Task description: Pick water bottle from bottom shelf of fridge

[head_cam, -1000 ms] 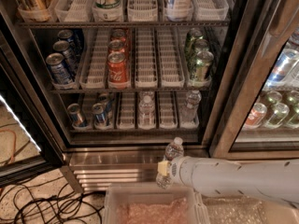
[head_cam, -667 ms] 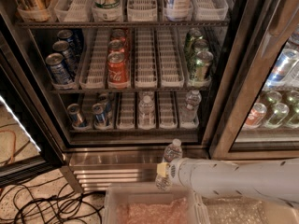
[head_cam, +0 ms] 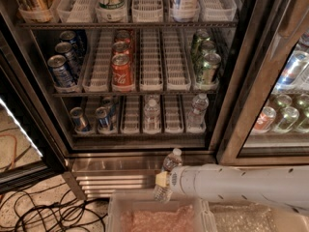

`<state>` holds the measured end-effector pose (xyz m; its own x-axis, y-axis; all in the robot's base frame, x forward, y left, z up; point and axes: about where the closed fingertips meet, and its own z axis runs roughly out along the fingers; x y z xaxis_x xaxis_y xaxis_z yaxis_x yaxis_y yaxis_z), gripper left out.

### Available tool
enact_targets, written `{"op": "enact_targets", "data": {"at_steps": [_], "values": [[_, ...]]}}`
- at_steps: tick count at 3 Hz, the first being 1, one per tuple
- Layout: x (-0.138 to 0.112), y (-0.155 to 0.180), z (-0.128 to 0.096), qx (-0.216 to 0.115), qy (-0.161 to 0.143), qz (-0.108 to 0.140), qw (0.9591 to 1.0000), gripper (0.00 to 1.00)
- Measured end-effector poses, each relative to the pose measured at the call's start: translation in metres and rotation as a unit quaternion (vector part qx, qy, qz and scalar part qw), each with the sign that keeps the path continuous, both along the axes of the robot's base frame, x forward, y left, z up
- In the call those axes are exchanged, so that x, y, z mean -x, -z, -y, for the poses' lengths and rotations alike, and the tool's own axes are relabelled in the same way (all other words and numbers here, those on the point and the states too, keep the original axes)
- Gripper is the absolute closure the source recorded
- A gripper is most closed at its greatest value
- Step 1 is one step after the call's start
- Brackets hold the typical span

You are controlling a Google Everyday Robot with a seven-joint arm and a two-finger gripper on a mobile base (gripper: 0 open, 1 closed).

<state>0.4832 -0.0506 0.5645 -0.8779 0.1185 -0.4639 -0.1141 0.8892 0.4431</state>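
Observation:
The fridge [head_cam: 145,161] stands open in front of me, with its ribbed steel base below. My gripper [head_cam: 163,179] sits at the end of the white arm that reaches in from the right, in front of the base. It is shut on a small clear water bottle [head_cam: 170,164] with a white cap. The bottle is tilted and hangs clear of the shelf. On the bottom shelf [head_cam: 130,127], two more water bottles [head_cam: 151,112] [head_cam: 198,109] stand in the white lane trays. Cans [head_cam: 79,119] stand at its left.
The middle shelf holds blue, red [head_cam: 121,69] and green cans [head_cam: 208,67]. A translucent bin [head_cam: 118,208] lies at the bottom edge under the arm. Black cables [head_cam: 48,212] lie on the floor at left. The shut right door [head_cam: 251,100] shows cans behind glass.

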Motion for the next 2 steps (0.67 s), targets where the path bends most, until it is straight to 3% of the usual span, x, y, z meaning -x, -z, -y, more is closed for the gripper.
{"op": "enact_targets", "data": {"at_steps": [1, 2], "values": [[0.0193, 0.0216, -0.0212, -0.036, -0.021, -0.048, 0.998, 1.0], [0.0193, 0.0216, -0.0212, -0.036, -0.021, -0.048, 0.998, 1.0]]}}
